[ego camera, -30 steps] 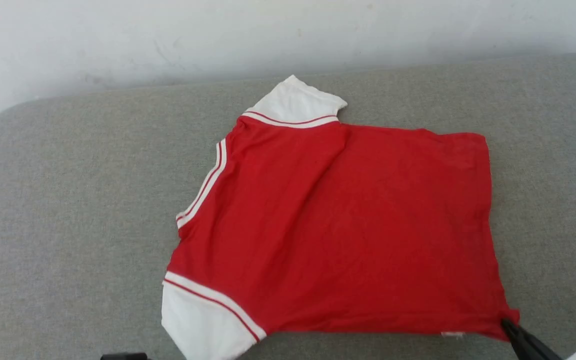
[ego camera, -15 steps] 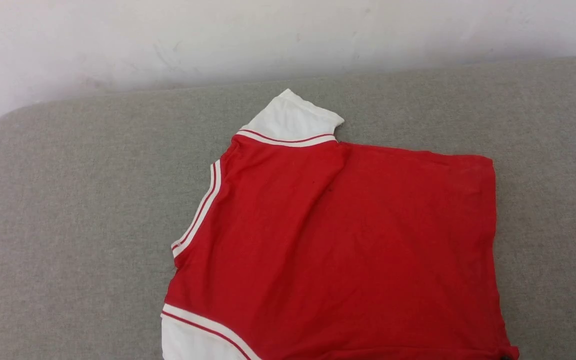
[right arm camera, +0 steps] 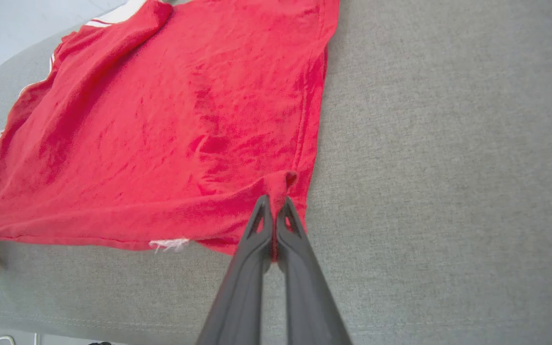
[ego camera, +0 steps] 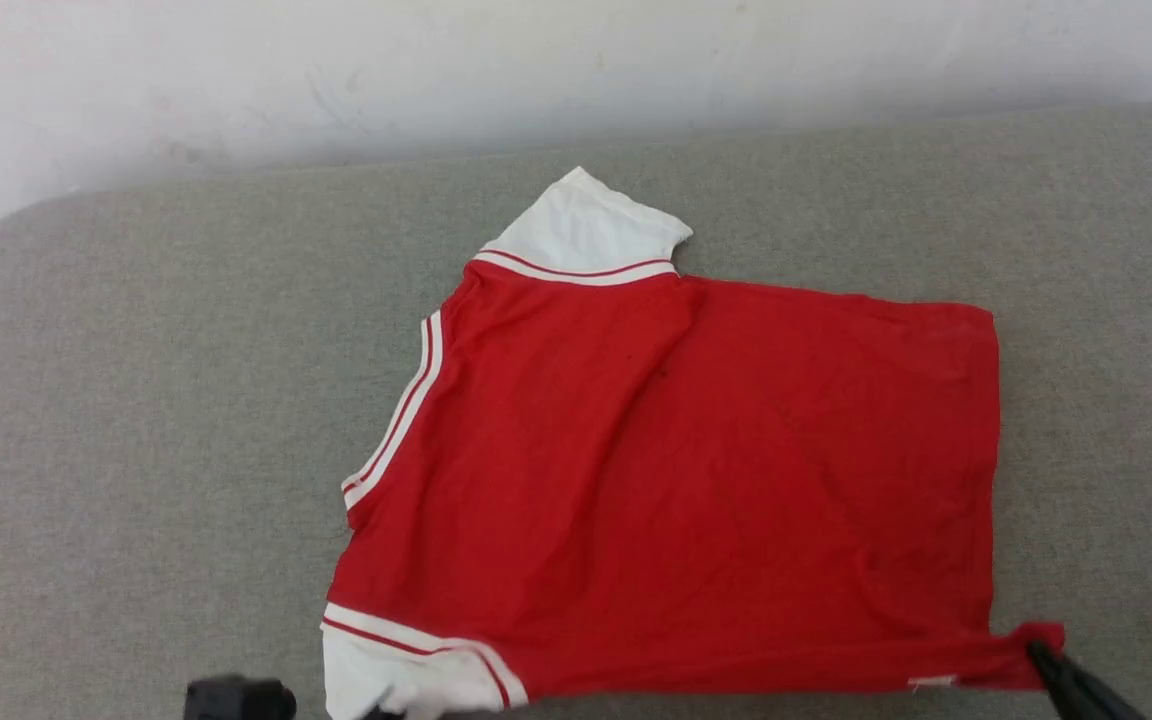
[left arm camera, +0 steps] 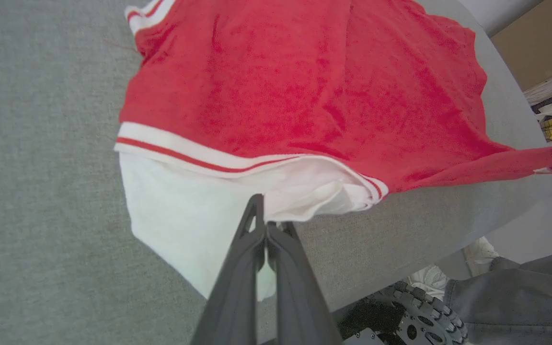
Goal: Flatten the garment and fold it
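Head view puts the garment point(ego camera: 696, 470) on the grey cushion point(ego camera: 136, 400), long axis 9 to 3 o'clock, lying toward 12 from both pincers. Your right gripper point(right arm camera: 273, 206) is clamped on its hem corner point(right arm camera: 283, 184) at 5; your left gripper point(left arm camera: 264, 215), fingers together, seems to pinch the white sleeve point(left arm camera: 180, 225) at 7. One garment, two sleeves, two grippers.

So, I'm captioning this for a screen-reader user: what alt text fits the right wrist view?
The right gripper, shut, pinches a hem corner of the garment, a red shirt spread over a grey padded surface. Its white striped trim shows at the far left edge.
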{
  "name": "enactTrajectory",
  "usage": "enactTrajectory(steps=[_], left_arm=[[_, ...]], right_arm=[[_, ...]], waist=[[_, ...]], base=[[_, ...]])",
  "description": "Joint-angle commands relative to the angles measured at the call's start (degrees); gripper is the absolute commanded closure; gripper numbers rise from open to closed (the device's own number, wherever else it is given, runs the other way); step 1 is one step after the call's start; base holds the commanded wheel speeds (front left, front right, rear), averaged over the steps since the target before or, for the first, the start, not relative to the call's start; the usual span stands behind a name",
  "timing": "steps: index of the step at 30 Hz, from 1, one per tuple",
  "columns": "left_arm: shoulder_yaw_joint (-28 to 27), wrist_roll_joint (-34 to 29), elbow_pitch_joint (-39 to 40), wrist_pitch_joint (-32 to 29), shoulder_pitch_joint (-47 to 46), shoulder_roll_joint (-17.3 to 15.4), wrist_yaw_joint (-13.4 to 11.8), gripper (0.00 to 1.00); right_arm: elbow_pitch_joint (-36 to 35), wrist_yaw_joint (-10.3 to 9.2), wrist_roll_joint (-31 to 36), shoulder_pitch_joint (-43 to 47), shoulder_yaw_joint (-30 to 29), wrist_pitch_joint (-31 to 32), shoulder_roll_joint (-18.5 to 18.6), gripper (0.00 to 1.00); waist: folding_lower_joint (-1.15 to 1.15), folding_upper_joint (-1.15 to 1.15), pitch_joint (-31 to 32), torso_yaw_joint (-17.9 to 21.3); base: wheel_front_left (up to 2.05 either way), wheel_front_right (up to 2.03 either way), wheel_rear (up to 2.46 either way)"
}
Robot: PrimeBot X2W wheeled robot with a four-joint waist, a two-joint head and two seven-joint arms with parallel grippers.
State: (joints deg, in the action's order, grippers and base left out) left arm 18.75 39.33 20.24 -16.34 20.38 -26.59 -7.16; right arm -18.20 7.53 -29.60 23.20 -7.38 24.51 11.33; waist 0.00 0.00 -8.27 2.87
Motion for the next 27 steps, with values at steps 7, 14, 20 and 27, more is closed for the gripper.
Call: enactTrajectory(steps=[7, 14, 20, 27], left_arm=[[0.16, -7.78, 1.66, 1.15, -10.62, -4.13, 2.56, 1.0], [2.67, -13.83, 0.33, -1.64, -22.48, -6.26, 5.62, 1.0], [5.16, -16.41, -3.22, -1.75, -29.88, -5.22, 8.12, 1.0], [7.1, -18.67, -9.3, 1.76, -35.65, -3.02, 9.83, 1.0]], right_arm=[[-0.83, -0.04, 1.94, -5.45, 1.19, -5.77, 1.94, 1.0], [0.01, -0.04, 3.34, -13.35, 3.96, -8.21, 3.96, 1.0], [2.25, -0.04, 3.61, -17.92, 5.95, -8.56, 5.2, 1.0], [4.8, -0.04, 3.43, -20.38, 6.51, -9.96, 5.36, 1.0]], waist=[[0.0, 0.0, -3.89, 0.2], [0.0, 0.0, -9.93, 0.98], [0.0, 0.0, -13.3, 1.3], [0.0, 0.0, -15.04, 1.75]], base=[[0.0, 0.0, 0.0], [0.0, 0.0, 0.0], [0.0, 0.0, 0.0], [0.0, 0.0, 0.0]])
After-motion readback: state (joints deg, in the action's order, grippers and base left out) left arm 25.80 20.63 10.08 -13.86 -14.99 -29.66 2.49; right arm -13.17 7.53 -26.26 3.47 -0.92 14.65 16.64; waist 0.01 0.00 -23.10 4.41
